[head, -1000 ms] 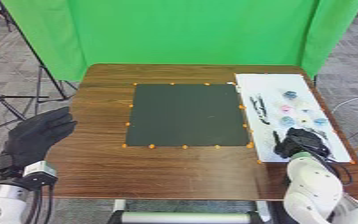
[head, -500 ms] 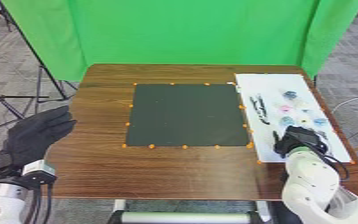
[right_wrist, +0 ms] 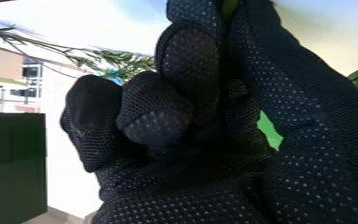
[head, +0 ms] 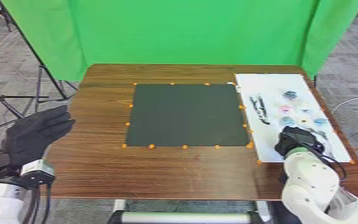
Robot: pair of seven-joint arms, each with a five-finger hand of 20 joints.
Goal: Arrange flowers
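Over the white mat [head: 262, 83], right hand [head: 297, 139] slightly farther left, fingers curled, any hold unclear.

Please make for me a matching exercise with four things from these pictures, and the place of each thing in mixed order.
Things:
1. Left hand in black fabric glove
2. Dark square mat
3. White rectangular sheet
4. Bright green cloth backdrop

Places:
A. Lying flat on the table's right side
B. Hanging behind the table
C. At the table's left edge
D. Lying in the middle of the table

Right pairs: 1-C, 2-D, 3-A, 4-B
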